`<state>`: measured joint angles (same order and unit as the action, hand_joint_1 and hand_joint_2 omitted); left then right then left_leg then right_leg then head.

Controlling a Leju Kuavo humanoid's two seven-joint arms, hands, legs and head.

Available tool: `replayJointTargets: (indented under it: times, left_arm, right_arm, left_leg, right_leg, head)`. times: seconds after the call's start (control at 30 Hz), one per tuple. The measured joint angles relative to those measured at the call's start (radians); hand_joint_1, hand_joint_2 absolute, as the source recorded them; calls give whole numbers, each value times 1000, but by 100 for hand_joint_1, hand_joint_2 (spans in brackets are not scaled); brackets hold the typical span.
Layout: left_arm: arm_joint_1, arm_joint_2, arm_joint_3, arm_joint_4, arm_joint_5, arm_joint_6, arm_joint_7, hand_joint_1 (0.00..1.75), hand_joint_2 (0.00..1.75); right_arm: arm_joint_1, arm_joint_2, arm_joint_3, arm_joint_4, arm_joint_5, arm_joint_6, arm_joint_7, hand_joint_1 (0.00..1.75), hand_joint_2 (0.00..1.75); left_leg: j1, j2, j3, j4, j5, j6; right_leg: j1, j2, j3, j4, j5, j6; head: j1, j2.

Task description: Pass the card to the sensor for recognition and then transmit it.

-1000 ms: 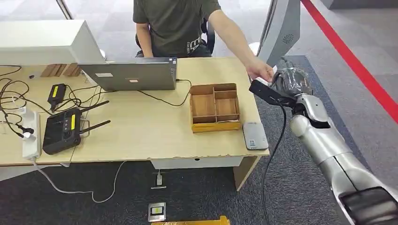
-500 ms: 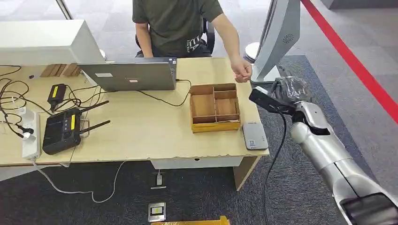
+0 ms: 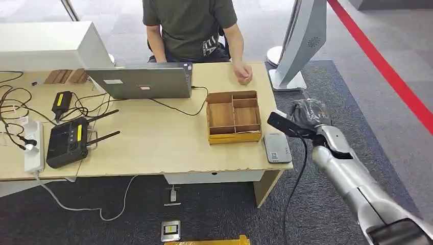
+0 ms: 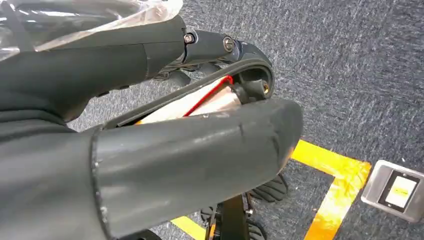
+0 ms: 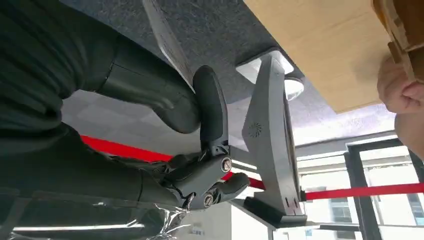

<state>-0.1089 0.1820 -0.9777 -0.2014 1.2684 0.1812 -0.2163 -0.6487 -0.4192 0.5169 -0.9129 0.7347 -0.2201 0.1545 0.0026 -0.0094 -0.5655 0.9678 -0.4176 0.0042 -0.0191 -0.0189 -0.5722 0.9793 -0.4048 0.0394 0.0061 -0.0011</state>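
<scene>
Here, the right hand (image 3: pixel 308 113) pinches the card (image 5: pixel 165 37) between thumb and fingers, just beside the table (image 3: pixel 153 148) corner; the grey sensor (image 3: pixel 277 147) lies near, apparently unscanned; scanning and handover to the seated person (image 3: pixel 189 25) seemingly remain.

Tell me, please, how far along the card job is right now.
Done: the right hand pinches the card. In hand: it hovers off the table end, near the grey sensor, with the card not yet over it. Left: the scan, then handing the card on; the person's hand rests on the table.
</scene>
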Motion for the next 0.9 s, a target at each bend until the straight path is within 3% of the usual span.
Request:
replayJointTargets:
  times: [0.9]
  left_arm:
    - [0, 0, 0, 0, -9, -3, -4, 0, 0]
  right_arm:
    - [71, 55, 45, 105, -21, -31, -38, 175, 175]
  left_leg:
    - [0, 0, 0, 0, 0, 0]
  right_leg:
    - [0, 0, 0, 0, 0, 0]
  head:
    - [0, 0]
